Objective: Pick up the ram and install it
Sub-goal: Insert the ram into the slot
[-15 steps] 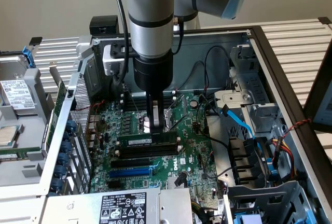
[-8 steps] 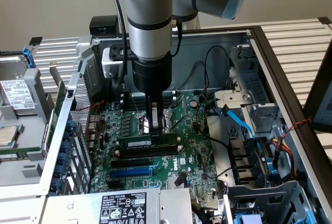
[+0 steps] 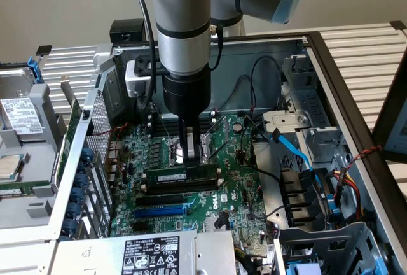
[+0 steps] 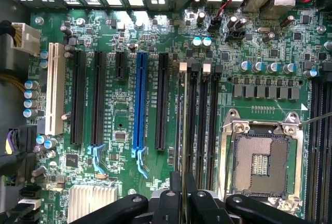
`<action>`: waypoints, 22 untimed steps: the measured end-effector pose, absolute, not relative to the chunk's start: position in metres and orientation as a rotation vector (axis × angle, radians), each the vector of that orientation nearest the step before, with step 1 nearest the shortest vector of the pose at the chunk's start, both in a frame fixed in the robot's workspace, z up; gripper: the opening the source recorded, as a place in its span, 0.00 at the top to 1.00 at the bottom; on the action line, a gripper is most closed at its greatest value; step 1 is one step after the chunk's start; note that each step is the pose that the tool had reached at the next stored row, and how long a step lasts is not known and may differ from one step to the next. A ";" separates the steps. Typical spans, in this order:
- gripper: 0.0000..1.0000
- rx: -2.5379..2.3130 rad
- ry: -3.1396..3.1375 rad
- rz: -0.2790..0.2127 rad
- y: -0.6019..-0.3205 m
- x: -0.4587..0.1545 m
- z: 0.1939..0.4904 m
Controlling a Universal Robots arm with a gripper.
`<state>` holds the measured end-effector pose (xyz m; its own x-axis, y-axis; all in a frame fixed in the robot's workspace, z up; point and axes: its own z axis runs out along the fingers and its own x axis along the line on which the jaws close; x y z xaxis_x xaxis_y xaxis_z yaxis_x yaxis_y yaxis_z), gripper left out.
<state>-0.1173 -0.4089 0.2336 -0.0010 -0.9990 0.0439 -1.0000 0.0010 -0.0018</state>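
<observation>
Over the motherboard of an open desktop case, the ram stands on its long edge with its white label facing the exterior camera. It runs parallel to the bank of black memory slots beside the processor socket. The gripper comes straight down from the arm and pinches the ram near its middle, with the jaws pressed against its two flat faces.

Seen edge-on from the wrist camera, the ram is a thin pale line along the slot on the far side of the bank from the socket, toward the blue expansion slot.

The pick-up looks done, and the work appears to be at the seating stage. Pressing the stick home would call for its lower edge to sit square in the channel, its notch matched to the slot's key, the end latches swung out, and even pressure straight down.

Whether the contact edge has entered the slot cannot be told, because it is hidden behind the slot wall. The latches are too small to read as open or closed. The gripper covers part of the socket in the exterior view.
</observation>
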 end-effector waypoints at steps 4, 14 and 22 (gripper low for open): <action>0.86 2.198 -2.201 0.053 -0.409 -0.117 0.232; 0.86 2.165 -2.231 0.053 -0.408 -0.117 0.232; 0.86 2.164 -2.232 0.054 -0.408 -0.117 0.232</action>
<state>-0.1173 -0.4081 0.2315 -0.0308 -0.9984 0.0477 -0.9995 0.0308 -0.0023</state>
